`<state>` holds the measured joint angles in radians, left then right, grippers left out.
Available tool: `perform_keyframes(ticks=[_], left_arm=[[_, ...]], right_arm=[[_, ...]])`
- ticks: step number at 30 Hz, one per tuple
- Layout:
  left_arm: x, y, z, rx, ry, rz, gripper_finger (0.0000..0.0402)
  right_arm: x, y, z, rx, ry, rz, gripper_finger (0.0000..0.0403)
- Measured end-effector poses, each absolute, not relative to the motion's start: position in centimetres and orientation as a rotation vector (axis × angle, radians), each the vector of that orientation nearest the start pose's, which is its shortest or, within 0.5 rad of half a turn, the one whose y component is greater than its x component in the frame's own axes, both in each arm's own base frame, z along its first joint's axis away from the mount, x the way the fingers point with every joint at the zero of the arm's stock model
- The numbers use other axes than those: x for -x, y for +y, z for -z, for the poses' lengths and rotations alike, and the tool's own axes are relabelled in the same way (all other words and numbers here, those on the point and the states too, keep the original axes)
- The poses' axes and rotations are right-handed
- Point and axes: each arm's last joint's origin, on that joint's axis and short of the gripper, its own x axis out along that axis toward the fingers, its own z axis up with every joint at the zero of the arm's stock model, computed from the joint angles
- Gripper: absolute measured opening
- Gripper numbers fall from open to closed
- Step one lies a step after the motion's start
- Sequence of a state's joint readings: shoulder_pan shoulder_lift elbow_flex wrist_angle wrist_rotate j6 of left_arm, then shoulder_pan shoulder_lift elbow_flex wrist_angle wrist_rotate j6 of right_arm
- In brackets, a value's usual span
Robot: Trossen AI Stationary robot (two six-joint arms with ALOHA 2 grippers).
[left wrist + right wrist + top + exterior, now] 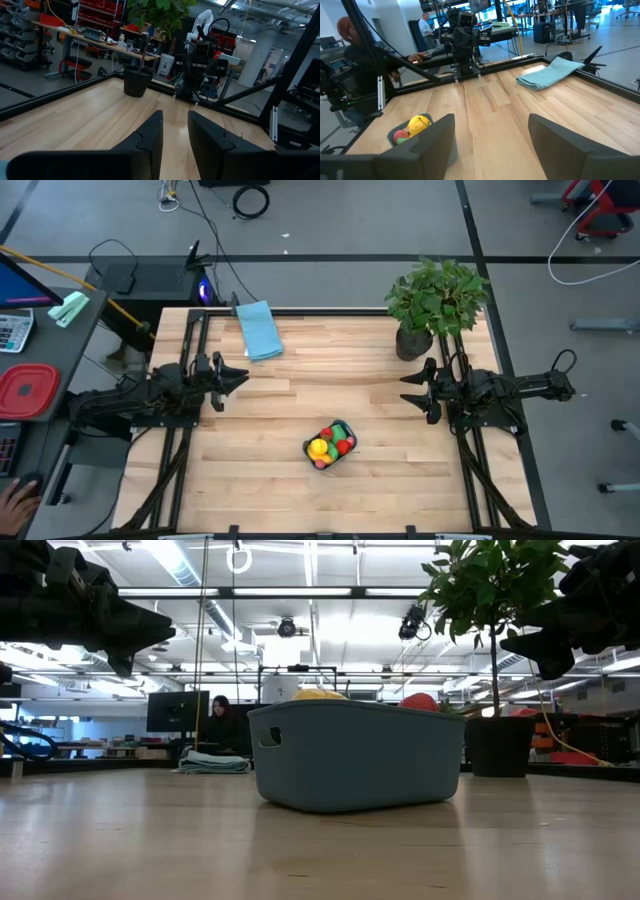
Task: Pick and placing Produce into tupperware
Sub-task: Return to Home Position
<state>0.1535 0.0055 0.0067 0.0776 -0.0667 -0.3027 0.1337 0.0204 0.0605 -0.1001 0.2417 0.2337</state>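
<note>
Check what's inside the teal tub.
Inside the tub: a yellow piece, red pieces and a green piece, piled to the rim. Whatever lies underneath them is covered.

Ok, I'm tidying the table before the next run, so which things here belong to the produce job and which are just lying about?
Job: tupperware on the table; produce inside it; left end effector, mostly shut, and right end effector, open, both empty.
Lying about: potted plant; blue cloth; red container, off the table.
</note>
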Motion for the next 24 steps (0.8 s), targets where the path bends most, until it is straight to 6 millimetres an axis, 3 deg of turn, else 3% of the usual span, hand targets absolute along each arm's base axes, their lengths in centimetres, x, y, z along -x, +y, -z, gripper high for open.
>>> perform_keyframes(ticks=[24], left_arm=[[-9.58, 1.67, -17.28, 0.298, -0.112, -0.206, 0.0094]], right_arm=[[-9.42, 0.57, -17.29, -0.222, 0.046, 0.114, 0.0263]])
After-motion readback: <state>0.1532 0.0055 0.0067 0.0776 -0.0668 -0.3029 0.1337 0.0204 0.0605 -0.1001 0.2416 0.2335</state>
